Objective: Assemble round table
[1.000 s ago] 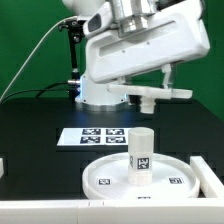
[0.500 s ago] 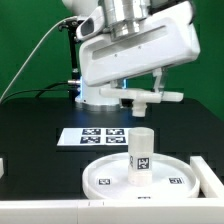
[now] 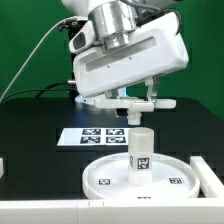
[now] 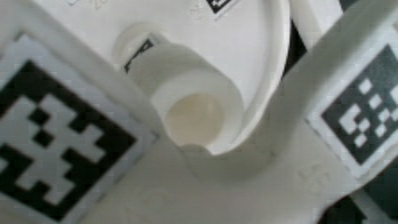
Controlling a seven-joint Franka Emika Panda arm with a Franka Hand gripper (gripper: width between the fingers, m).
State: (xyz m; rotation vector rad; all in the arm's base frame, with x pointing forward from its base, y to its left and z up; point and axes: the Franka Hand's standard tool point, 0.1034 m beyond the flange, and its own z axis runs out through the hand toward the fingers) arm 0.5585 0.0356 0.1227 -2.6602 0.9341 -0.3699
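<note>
The large rimmed round disc (image 3: 100, 186) lies flat on the black table near the front. The short thick cylinder leg (image 3: 141, 155) stands upright in its middle, tag facing the camera. My gripper (image 3: 135, 101) hangs directly above the leg and is shut on the small cross-shaped foot (image 3: 162, 102), held level a short gap above the leg's top. In the wrist view the foot (image 4: 196, 110) fills the frame very close, with tagged arms on both sides and the leg's round hollow top showing between them. My fingertips are hidden there.
The marker board (image 3: 95, 137) lies flat behind the disc. A white block (image 3: 3, 168) sits at the exterior view's left edge and another white piece (image 3: 207, 176) at the right edge. The arm's base (image 3: 95, 95) stands at the back.
The arm has swung toward the exterior view's left and tilted, carrying the foot with it. The foot now sits over the leg. Disc and leg have not moved.
</note>
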